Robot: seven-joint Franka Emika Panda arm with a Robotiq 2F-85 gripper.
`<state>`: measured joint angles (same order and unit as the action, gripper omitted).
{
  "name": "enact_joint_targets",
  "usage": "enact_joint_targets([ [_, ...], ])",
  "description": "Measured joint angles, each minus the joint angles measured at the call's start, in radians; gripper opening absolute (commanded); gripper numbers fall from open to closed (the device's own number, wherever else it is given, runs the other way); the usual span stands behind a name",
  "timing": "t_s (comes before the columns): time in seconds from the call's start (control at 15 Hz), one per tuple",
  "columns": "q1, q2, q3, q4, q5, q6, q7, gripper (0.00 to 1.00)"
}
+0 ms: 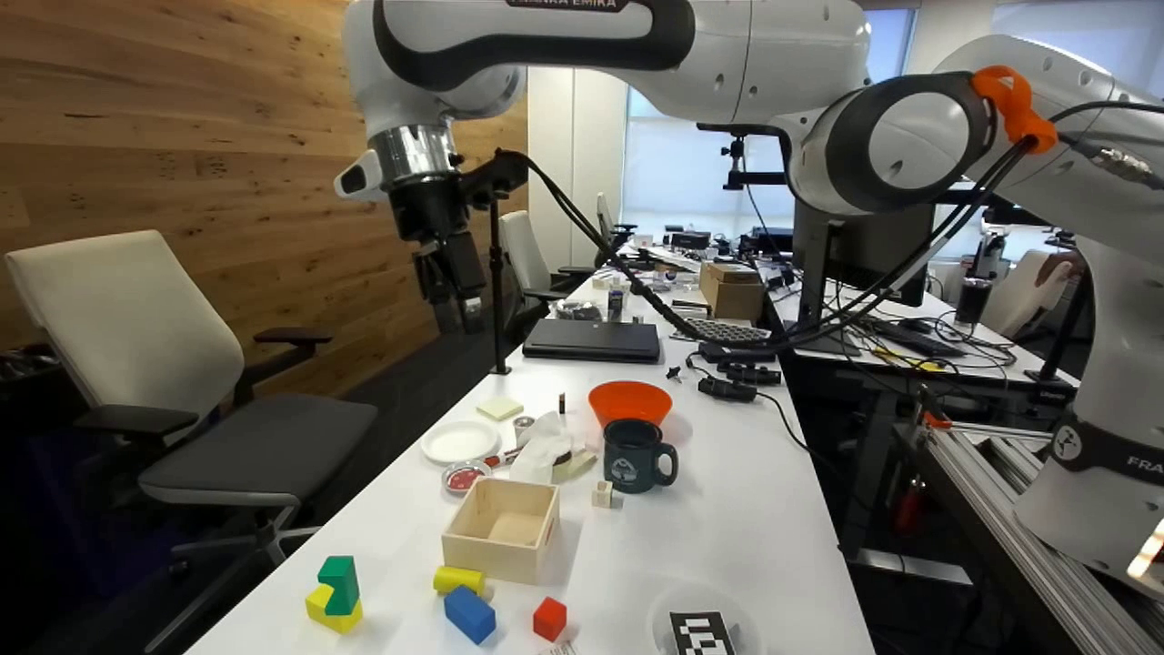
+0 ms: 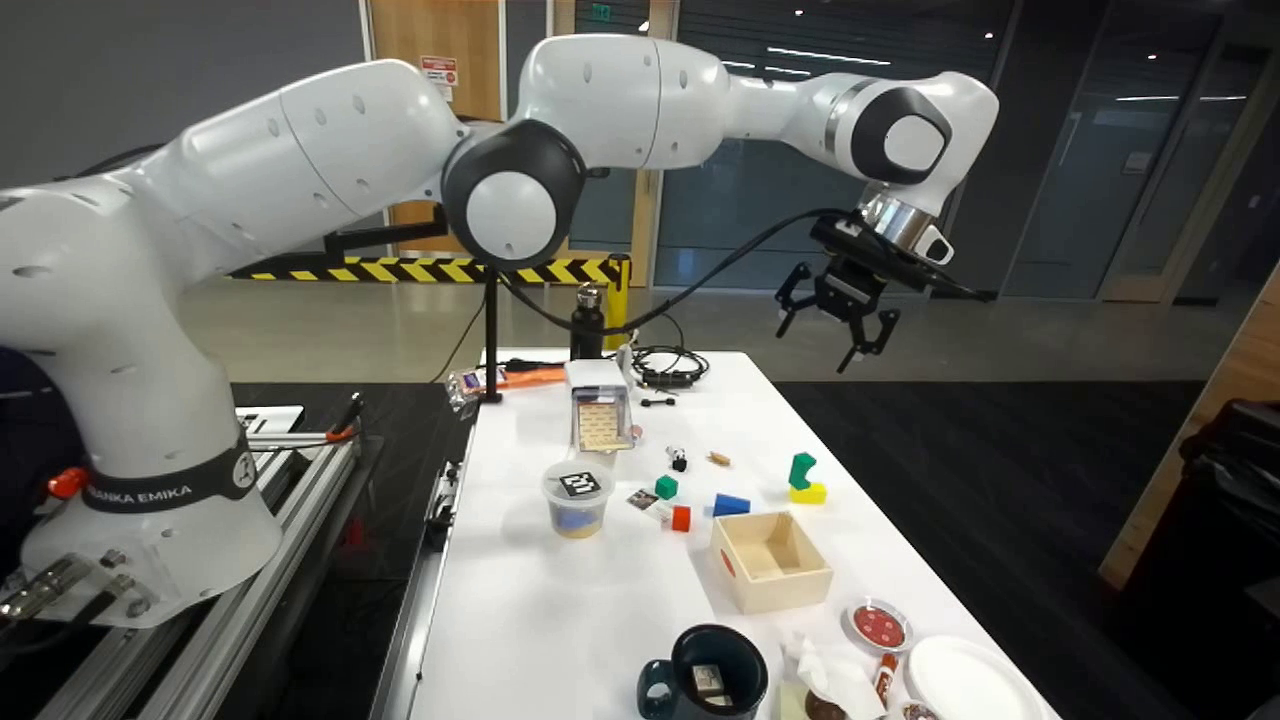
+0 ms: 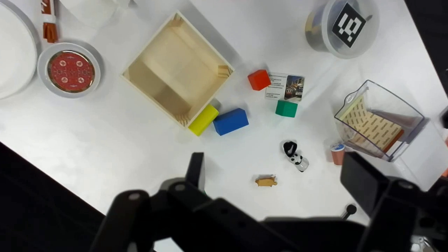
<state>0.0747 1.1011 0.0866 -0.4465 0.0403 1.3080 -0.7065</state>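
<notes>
Your claw stands wide open, raised well clear of the desk, with nothing in its grip. In the wrist view, you see the small brown figure on the desk, framed between the fingers. The black-and-white figure is near it. The blue block lies just beside the yellow block, and the yellow block lies just beside the wooden box.

A small tan animal figure lies on the white tabletop near a black-spotted white figure.
</notes>
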Motion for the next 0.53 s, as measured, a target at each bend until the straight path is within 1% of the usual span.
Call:
enact_joint_targets([
  [0.53, 0.064, 0.099, -0.011, -0.012, -0.05, -0.011, -0.007, 1.0],
])
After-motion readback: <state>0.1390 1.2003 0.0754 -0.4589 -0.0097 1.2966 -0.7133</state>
